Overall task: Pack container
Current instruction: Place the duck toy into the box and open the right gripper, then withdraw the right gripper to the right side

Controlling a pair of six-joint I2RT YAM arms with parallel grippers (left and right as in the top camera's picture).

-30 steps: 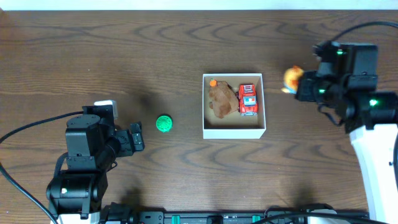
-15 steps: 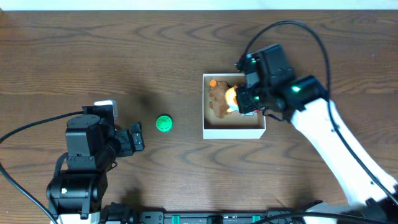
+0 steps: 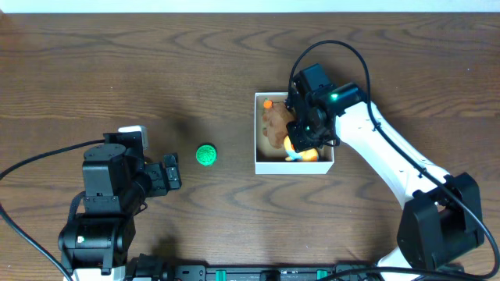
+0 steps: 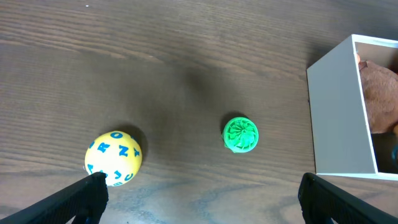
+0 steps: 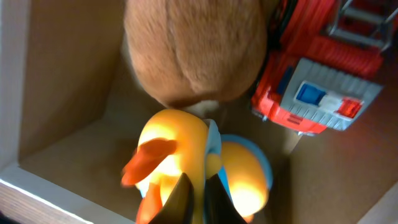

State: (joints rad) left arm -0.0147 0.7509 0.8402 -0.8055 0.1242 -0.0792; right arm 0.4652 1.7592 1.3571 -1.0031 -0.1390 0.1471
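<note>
1. Inside the container (image 5: 9,93), the right gripper (image 5: 194,193) is seen clamped on the duck (image 5: 177,146), its fingers pinched close together at the toy's neck.
2. The duck is held low over the tan floor, against the plush (image 5: 193,50) and just beside the red truck (image 5: 323,81).
3. A second ago the duck was carried well to the right of the container. It has since been brought over the wall and lowered in, so only the release is judged to be left for this toy.
4. The container is found at the middle of the table (image 3: 117,62), unmoved.
5. The left gripper (image 4: 202,190) is held spread and empty, also unmoved. The green toy (image 4: 240,134) and the ball (image 4: 114,158) are left outside, not yet packed.
6. Blue letters are printed on the ball, R, O and N seemingly among them. No word or brand can be made out.
</note>
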